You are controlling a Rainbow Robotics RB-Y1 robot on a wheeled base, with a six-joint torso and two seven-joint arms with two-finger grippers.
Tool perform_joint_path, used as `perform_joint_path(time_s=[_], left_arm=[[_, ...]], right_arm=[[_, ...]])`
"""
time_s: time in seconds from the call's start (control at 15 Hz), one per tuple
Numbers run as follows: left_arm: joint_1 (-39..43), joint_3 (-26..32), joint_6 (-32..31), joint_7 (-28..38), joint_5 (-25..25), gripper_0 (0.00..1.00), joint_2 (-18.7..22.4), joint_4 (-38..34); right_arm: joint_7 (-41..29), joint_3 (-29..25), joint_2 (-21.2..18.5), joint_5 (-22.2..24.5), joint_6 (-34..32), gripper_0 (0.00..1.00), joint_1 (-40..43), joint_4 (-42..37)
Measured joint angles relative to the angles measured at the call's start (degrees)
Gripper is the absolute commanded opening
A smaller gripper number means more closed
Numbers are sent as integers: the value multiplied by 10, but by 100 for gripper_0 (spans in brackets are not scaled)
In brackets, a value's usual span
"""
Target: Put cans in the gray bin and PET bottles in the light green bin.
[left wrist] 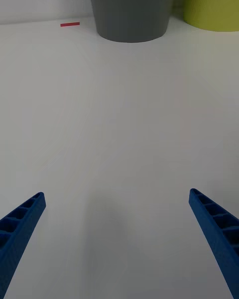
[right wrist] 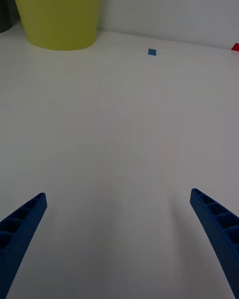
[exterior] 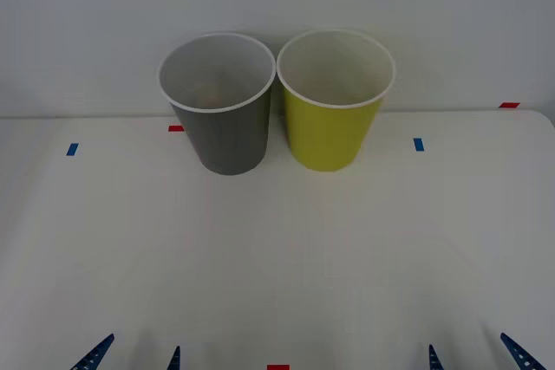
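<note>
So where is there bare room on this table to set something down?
The white table is bare from the open left gripper and right gripper up to the bins. It is crowded only at the back, where the dark gray bin and yellow-green bin stand close together.

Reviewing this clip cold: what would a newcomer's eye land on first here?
Two big cup-shaped bins standing side by side at the table's far edge: the gray bin on the robot's left, the light green bin on its right, rims nearly touching. Nearer the robot, the left hand and right hand wait open and empty at the near edge of the white table.
</note>
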Motion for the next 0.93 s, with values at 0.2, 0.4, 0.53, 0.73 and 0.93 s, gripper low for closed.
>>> perform_joint_path(time_s=[0.2, 0.4, 0.53, 0.73, 0.93], left_arm=[[0, 0, 0, 0, 0, 100, 0, 0], [0, 0, 0, 0, 0, 100, 0, 0], [0, 0, 0, 0, 0, 100, 0, 0], [0, 0, 0, 0, 0, 100, 0, 0], [0, 0, 0, 0, 0, 100, 0, 0]], right_arm=[[0, 0, 0, 0, 0, 100, 0, 0], [0, 0, 0, 0, 0, 100, 0, 0], [0, 0, 0, 0, 0, 100, 0, 0], [0, 0, 0, 0, 0, 100, 0, 0], [0, 0, 0, 0, 0, 100, 0, 0]])
